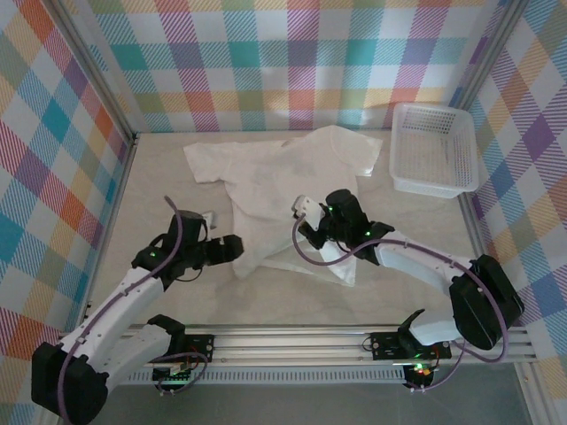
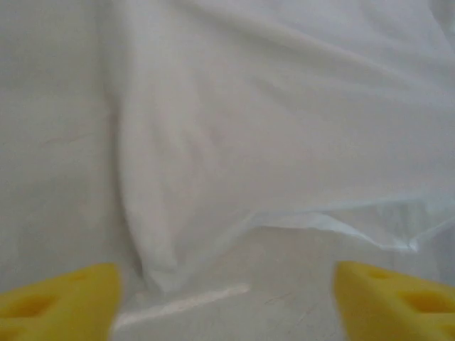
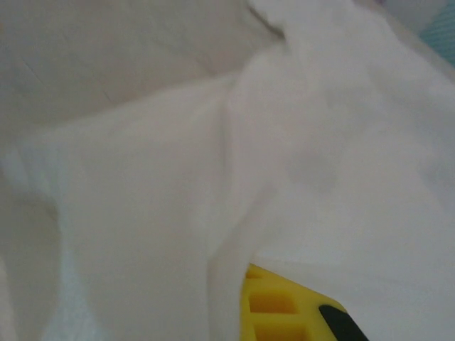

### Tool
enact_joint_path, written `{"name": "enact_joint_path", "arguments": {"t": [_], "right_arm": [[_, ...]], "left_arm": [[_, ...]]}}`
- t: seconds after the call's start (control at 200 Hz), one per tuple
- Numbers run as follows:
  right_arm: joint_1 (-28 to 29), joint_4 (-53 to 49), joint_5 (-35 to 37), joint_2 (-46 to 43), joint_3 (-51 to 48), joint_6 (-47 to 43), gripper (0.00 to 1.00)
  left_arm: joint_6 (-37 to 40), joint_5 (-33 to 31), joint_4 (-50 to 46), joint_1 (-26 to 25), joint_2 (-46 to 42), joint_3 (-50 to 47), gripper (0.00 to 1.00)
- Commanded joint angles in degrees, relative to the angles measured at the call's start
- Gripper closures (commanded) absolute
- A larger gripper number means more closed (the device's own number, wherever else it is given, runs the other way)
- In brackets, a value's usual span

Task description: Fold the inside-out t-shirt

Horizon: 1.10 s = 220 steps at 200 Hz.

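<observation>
a robotics lab test cell is being shown: a beige table [image 1: 292, 301] is being enclosed left, right and far by checkered wall panels [image 1: 266, 62] in aluminium posts [image 1: 97, 80], and two cabled robot arms [image 1: 124, 310] are being carried on an aluminium rail [image 1: 292, 341] along the near edge.

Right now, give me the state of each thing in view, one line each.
t-shirt: spread out on the table, creased, not yet folded.
basket: upright, empty.
left gripper: open, fingers wide apart at the shirt's near edge, holding nothing.
right gripper: shut, with shirt cloth bunched at its finger, seemingly pinched.
</observation>
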Motion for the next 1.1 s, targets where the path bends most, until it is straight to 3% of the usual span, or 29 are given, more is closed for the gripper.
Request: {"name": "enact_joint_path", "arguments": {"t": [0.0,0.075,0.13,0.27,0.325,0.44,0.485,0.54,0.61,0.635,0.66,0.745,0.795,0.86,0.975,1.04,1.095], "right_arm": [[0.05,-1.75,-7.23,2.21,1.49,2.38,1.00],[0.05,-0.40,-8.02,2.28,1.79,3.65,1.00],[0.04,0.70,-8.37,1.93,1.84,4.88,1.00],[0.06,0.55,-8.12,0.84,2.24,6.76,1.00],[-0.05,0.08,-8.57,0.46,2.24,7.11,1.00],[-0.04,-2.61,-10.23,0.08,3.01,6.81,1.00],[-0.13,-4.35,-8.58,0.23,3.24,6.11,1.00],[-0.60,-6.05,-2.20,0.80,2.98,5.99,0.96],[-1.44,-5.82,9.72,3.08,1.34,2.98,0.75],[-1.83,-5.78,13.88,4.53,1.03,0.94,0.73],[-2.32,-6.69,17.36,6.12,1.36,-2.57,0.72],[-5.21,-7.29,28.21,11.79,3.49,-9.97,0.73],[-8.33,-5.07,30.24,13.22,3.99,-10.80,0.74],[-13.02,-2.17,28.83,12.48,4.04,-8.26,0.75],[-16.39,-3.16,22.70,7.90,5.57,-4.13,0.70],[-16.30,-7.23,12.34,3.44,6.39,0.74,0.54],[-16.31,-7.95,-1.10,-0.71,5.64,7.06,0.42]], "left_arm": [[9.27,-0.27,18.42,-7.67,-0.21,-0.41,0.03],[17.90,-6.81,21.28,-15.02,4.04,0.17,0.00],[21.84,-11.59,23.87,-17.73,8.39,0.74,0.00],[23.89,-22.52,36.77,-18.42,19.34,0.07,0.00],[25.93,-23.76,41.64,-18.44,23.77,0.70,0.00],[26.75,-27.33,41.34,-18.45,31.00,6.43,0.01],[24.41,-29.61,41.97,-18.10,30.05,6.83,0.13],[19.81,-28.34,42.61,-16.66,26.73,6.55,0.43],[10.87,-23.50,36.89,-13.54,22.56,8.80,0.82],[8.10,-21.53,32.97,-12.60,21.73,10.56,0.93],[6.27,-19.46,28.95,-11.62,21.33,12.68,1.00],[4.31,-11.35,16.68,-10.91,21.32,19.71,1.00],[3.84,-6.09,13.07,-11.13,21.28,21.87,1.00],[2.55,-0.35,10.45,-11.25,21.56,23.69,1.00],[-0.21,-0.91,2.95,-12.00,23.79,27.56,1.00],[-1.88,-1.60,3.19,-12.45,24.46,28.73,1.00],[-2.99,-1.32,4.76,-12.64,24.87,29.65,1.00]]}}
